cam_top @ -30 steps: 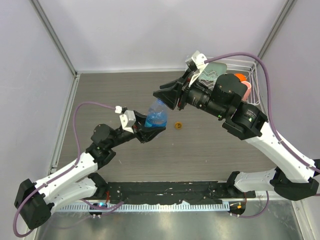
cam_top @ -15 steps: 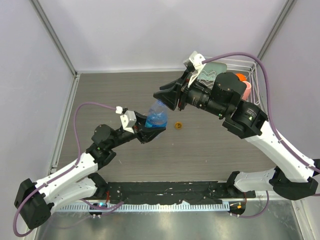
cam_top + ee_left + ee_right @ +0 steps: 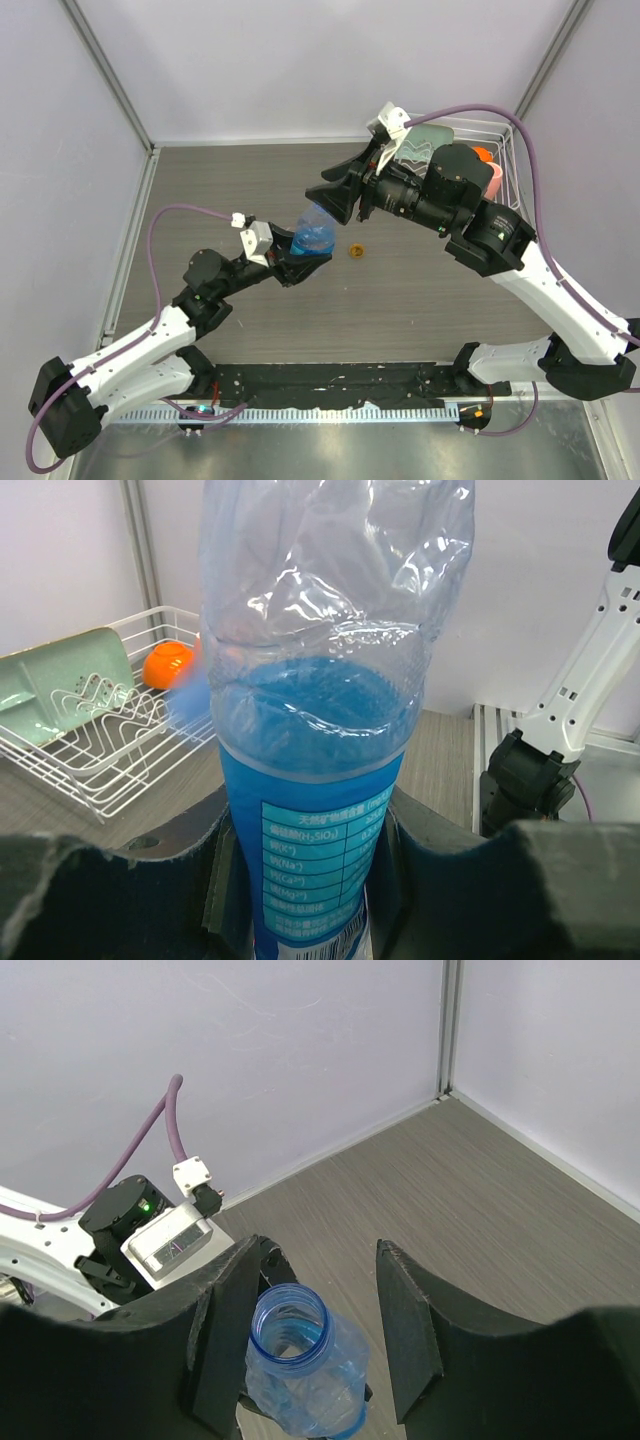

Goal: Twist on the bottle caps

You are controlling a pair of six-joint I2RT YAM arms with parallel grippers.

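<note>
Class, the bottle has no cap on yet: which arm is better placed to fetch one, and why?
Right. The right claw hangs open and empty over the mouth of the bottle, with the yellow cap on the table nearby; the left claw is clamped round the bottle.

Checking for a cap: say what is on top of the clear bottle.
Nothing: the bottle has an open, blue-rimmed mouth. The right gripper is above it, jaws apart either side. In the top view that gripper hides the mouth.

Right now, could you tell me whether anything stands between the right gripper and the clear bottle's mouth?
Nothing visible does. The right gripper is open, and its camera sees the uncapped mouth of the clear bottle unobstructed between its fingers; the left gripper holds the bottle.
</note>
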